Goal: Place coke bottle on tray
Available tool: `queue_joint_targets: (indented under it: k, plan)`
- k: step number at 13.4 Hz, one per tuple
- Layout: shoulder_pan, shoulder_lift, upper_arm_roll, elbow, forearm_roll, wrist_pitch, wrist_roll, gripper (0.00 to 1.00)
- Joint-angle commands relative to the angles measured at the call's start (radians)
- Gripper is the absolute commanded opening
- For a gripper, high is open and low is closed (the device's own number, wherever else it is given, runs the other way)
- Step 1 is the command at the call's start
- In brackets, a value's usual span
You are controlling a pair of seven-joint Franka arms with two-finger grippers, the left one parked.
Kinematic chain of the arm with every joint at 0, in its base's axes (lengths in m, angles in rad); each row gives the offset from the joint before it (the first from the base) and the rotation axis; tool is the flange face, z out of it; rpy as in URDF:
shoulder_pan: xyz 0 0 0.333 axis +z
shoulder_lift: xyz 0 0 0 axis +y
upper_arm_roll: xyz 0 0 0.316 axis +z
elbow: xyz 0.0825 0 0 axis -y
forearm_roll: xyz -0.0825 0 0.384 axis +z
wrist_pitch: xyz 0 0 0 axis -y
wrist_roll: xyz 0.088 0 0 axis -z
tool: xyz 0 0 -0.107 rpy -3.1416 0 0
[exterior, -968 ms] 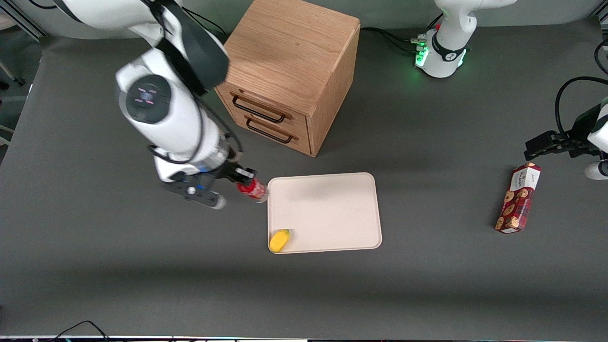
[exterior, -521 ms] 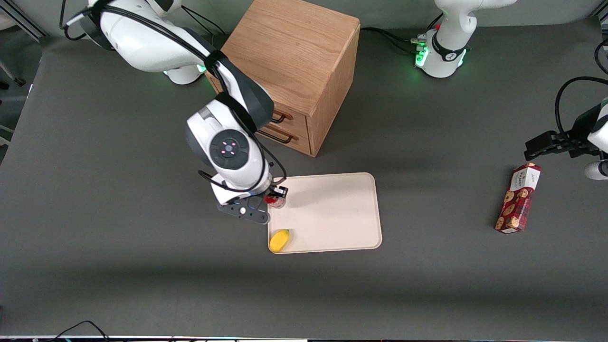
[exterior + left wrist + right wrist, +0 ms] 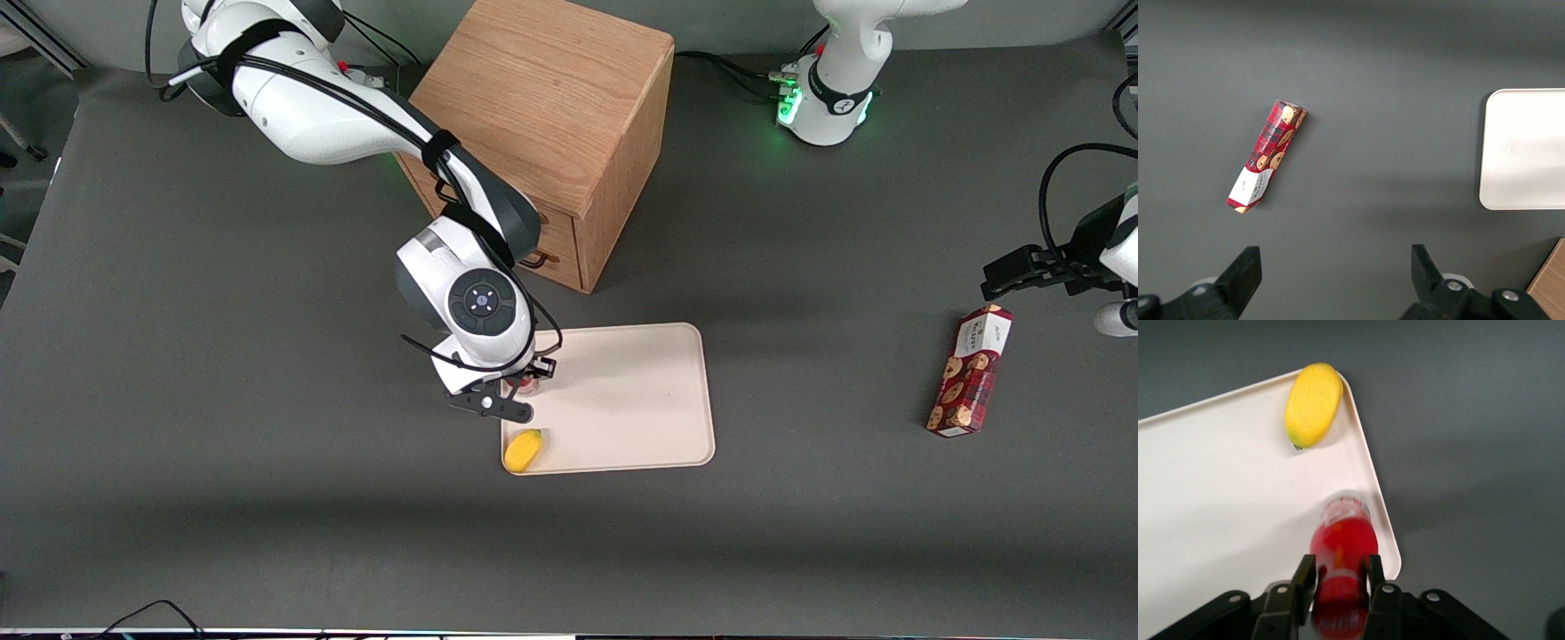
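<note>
My right gripper [image 3: 531, 380] is shut on the coke bottle [image 3: 1342, 550], gripping it near its red cap. The bottle hangs base down over the cream-beige tray [image 3: 622, 400], close to the tray's edge toward the working arm's end. In the front view only a bit of the red bottle [image 3: 530, 384] shows under the wrist. In the right wrist view the gripper [image 3: 1338, 583] holds the bottle just inside the tray's rim [image 3: 1368, 480]. I cannot tell whether the base touches the tray. The tray's edge also shows in the left wrist view [image 3: 1525, 147].
A yellow mango-like fruit [image 3: 523, 450] lies in the tray's corner nearest the front camera, also in the right wrist view [image 3: 1313, 403]. A wooden two-drawer cabinet [image 3: 542, 133] stands farther from the camera than the tray. A red cookie box [image 3: 969, 371] lies toward the parked arm's end.
My gripper has carried the bottle from beside the tray's edge to over the tray, and turned it from tilted to upright.
</note>
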Motion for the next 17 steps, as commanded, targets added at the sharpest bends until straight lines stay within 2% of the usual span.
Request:
queue_joint_targets:
  k: [1,3,5,6,8,10,11,13,17]
  plan:
    - [0.015,0.0,-0.005,0.036,-0.047,-0.004,0.008,1.0]
    - [0.004,-0.051,-0.007,0.019,-0.091,-0.007,-0.051,1.0]
    - [-0.045,-0.149,-0.042,-0.027,-0.05,-0.017,-0.236,1.0]
    - [-0.074,-0.209,-0.08,-0.067,0.03,-0.017,-0.318,1.0]
    - [-0.1,-0.333,-0.219,-0.137,0.201,-0.064,-0.552,1.0]
    - [-0.114,-0.398,-0.351,-0.145,0.282,-0.165,-0.779,1.0]
    - [-0.143,-0.42,-0.388,-0.145,0.316,-0.191,-0.853,1.0]
    - [-0.2,-0.473,-0.439,-0.183,0.352,-0.201,-0.958,1.0]
    - [-0.261,-0.552,-0.531,-0.246,0.352,-0.199,-1.073,1.0]
